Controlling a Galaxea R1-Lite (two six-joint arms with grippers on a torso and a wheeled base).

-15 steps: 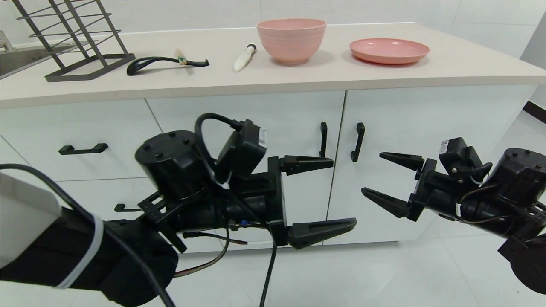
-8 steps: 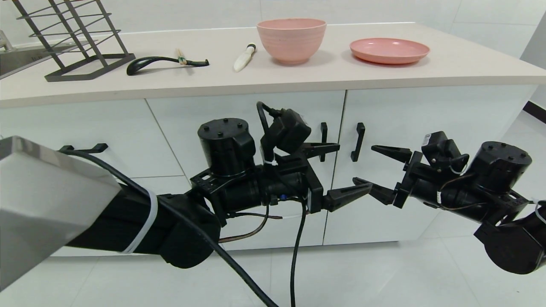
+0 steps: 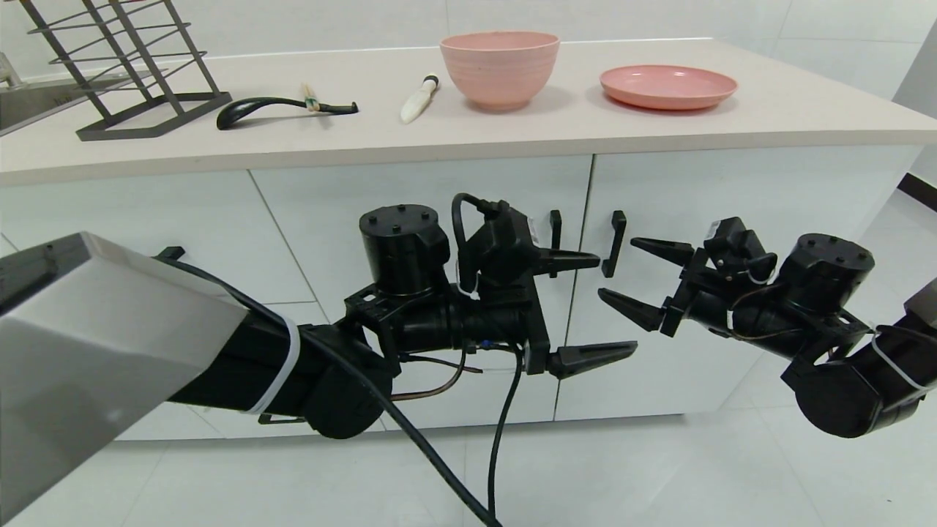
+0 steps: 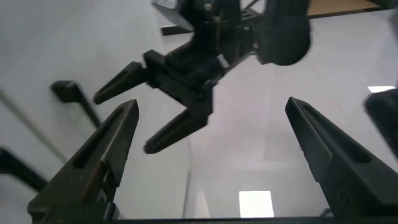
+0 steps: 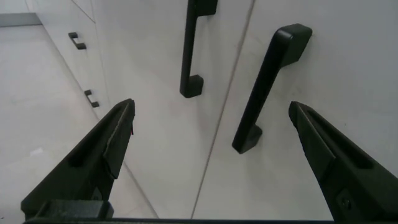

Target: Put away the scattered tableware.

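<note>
On the bench (image 3: 439,139), toward its back, a pink bowl (image 3: 500,69) stands upright. A shallow pink plate (image 3: 667,86) lies near it on the right, the two apart. To the bowl's left lies a cream-handled utensil (image 3: 420,99) with a dark tip. Further left a black spoon (image 3: 282,108) lies flat with a short wooden piece (image 3: 312,97) across its handle; what that piece is I cannot tell. A black wire rack (image 3: 124,69) stands at the far left of the bench, next to a sink (image 3: 36,99).

Both hands hang well below all this, in front of the white cabinet doors (image 3: 695,219), and touch none of the tableware. The left hand (image 3: 615,304) is spread wide and holds nothing. Its upper finger crosses in front of one of the two upright black door handles (image 3: 617,234). The right hand (image 3: 618,267) faces it from the right, also spread wide and empty, its fingertips near the left hand's but apart. Seen from the right wrist, both handles sit between that hand's open fingers, some way beyond them.
</note>
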